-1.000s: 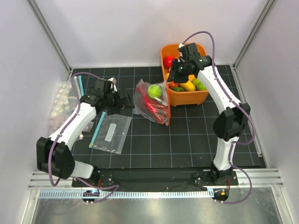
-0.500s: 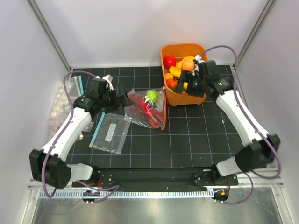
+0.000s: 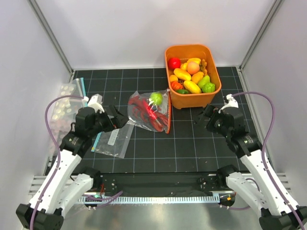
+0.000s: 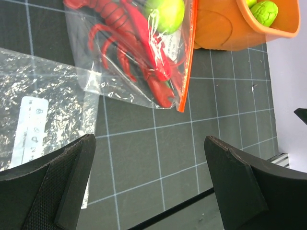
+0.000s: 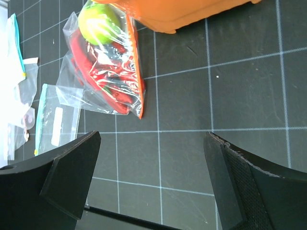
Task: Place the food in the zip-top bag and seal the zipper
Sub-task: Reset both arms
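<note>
The zip-top bag (image 3: 149, 111) lies flat on the black mat, left of the orange bin. Inside it are the food items: a red lobster (image 3: 140, 107) and a round light-green fruit (image 3: 156, 98). Its red-orange zipper (image 3: 169, 115) runs along the edge facing the bin. The left wrist view shows the bag (image 4: 91, 81), lobster (image 4: 134, 52), fruit (image 4: 165, 12) and zipper (image 4: 188, 62) beyond my open, empty left gripper (image 4: 148, 143). My left gripper (image 3: 116, 122) hangs left of the bag, apart from it. My right gripper (image 3: 201, 116) (image 5: 153, 136) is open and empty, right of the bag (image 5: 76, 93).
An orange bin (image 3: 192, 99) of toy produce stands at the back right. A flat clear bag with a teal strip and white label (image 3: 112, 139) lies under the left gripper. More clear bags (image 3: 67, 103) are stacked at the left edge. White walls enclose the mat.
The right arm left the orange bin, swung back to the near right, and its jaws opened. The left arm pulled back from the bag, which now lies flat.
</note>
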